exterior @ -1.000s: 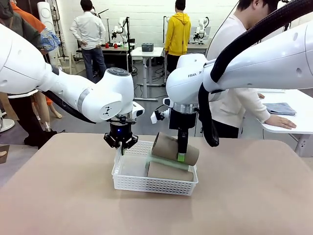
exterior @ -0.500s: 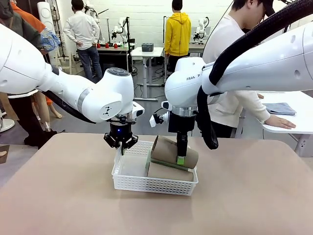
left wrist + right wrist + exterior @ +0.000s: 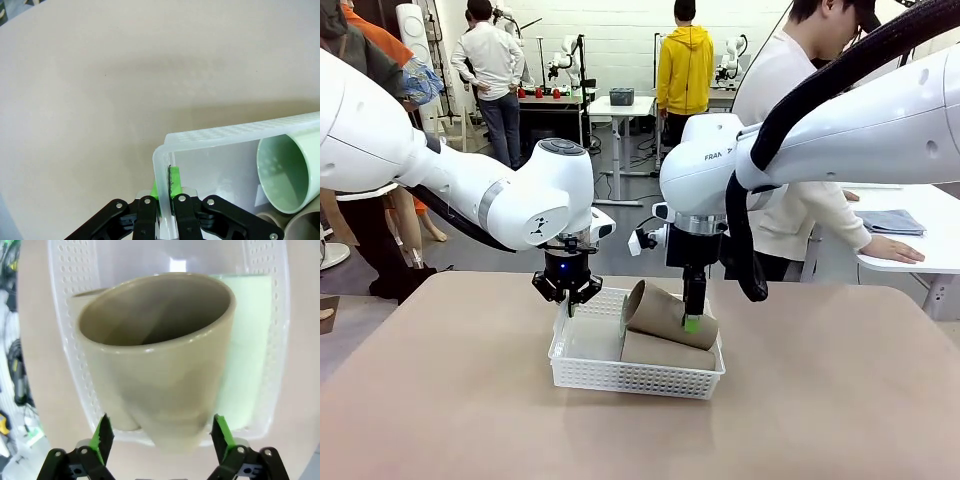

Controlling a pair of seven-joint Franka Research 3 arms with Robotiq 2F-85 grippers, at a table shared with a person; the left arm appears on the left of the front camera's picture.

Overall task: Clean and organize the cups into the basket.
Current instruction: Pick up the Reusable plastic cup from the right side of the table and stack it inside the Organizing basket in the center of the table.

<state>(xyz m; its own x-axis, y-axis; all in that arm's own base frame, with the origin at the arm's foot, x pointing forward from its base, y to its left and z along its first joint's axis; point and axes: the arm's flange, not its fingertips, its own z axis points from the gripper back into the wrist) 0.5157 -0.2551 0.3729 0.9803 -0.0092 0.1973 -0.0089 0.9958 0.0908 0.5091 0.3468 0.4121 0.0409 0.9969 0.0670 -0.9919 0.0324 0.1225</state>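
We are pinching white lattice basket (image 3: 637,362) rim with left gripper (image 3: 161,192), jaws clamped shut at basket's 9 o'clock. Right gripper (image 3: 162,432) spread wide, fingers flanking top tan cup (image 3: 157,355), gripping nothing; cup lying atop mint cup (image 3: 245,340) and another tan cup (image 3: 665,352) in basket.

Beige table (image 3: 840,400), person in white top (image 3: 790,150), folded grey cloth (image 3: 893,222)

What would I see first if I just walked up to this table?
A white basket in the middle of the table, with brown cups lying in it and a mint green cup tucked beside them. The right gripper hangs open around the top brown cup. The left gripper pinches the basket's rim.
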